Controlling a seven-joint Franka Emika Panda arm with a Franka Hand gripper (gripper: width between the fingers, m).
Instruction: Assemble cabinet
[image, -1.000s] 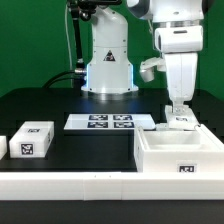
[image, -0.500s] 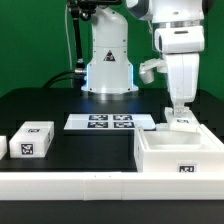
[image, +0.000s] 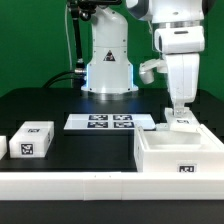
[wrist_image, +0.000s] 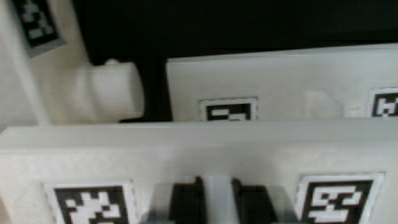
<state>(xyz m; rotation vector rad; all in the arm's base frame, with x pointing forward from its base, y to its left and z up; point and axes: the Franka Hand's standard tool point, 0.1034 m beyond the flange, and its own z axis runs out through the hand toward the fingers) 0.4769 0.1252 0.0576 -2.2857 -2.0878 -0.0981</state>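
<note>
The cabinet (image: 178, 152) is a large white open box with tag markers, at the exterior view's right on the black table. My gripper (image: 179, 108) stands straight down over the cabinet's far wall. In the wrist view my gripper (wrist_image: 217, 203) has its two black fingers (wrist_image: 185, 205) pressed on a thin white rib between them, with a tag on each side. The jaws are shut on a small white tagged piece. Beyond it in the wrist view lie a white tagged face (wrist_image: 267, 90) and a round white peg (wrist_image: 111, 86).
A small white block (image: 32, 140) with three tags sits at the exterior view's left, and another white piece (image: 2, 146) is cut off by the edge. The marker board (image: 110, 122) lies before the robot base (image: 108, 70). A low white wall (image: 70, 186) runs along the front.
</note>
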